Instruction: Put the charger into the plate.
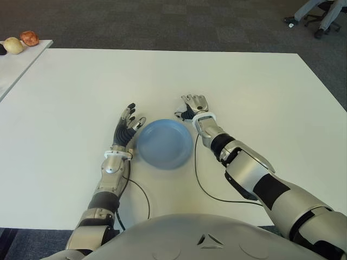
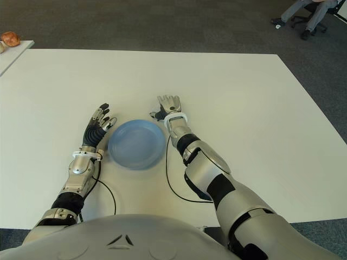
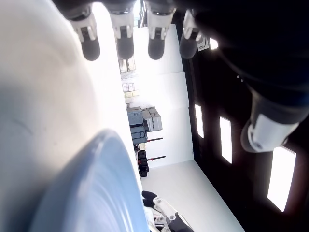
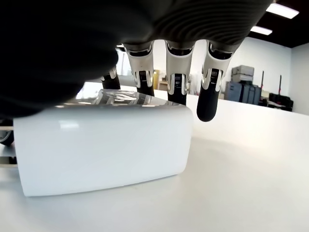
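Observation:
The white charger (image 4: 101, 145) stands on the white table (image 1: 81, 92), directly under my right hand's palm in the right wrist view. Its fingers (image 4: 176, 77) reach out straight above and past the block without closing on it. In the eye views my right hand (image 1: 194, 104) lies just beyond the far right rim of the blue plate (image 1: 162, 143) and hides the charger. Nothing is in the plate. My left hand (image 1: 128, 123) shows beside the plate's left rim with fingers spread and nothing in them.
Thin black cables (image 1: 203, 187) run from both wrists back toward my body. A second table at the far left carries three objects (image 1: 21, 41). A seated person's legs and an office chair (image 1: 320, 16) show at the far right on the carpet.

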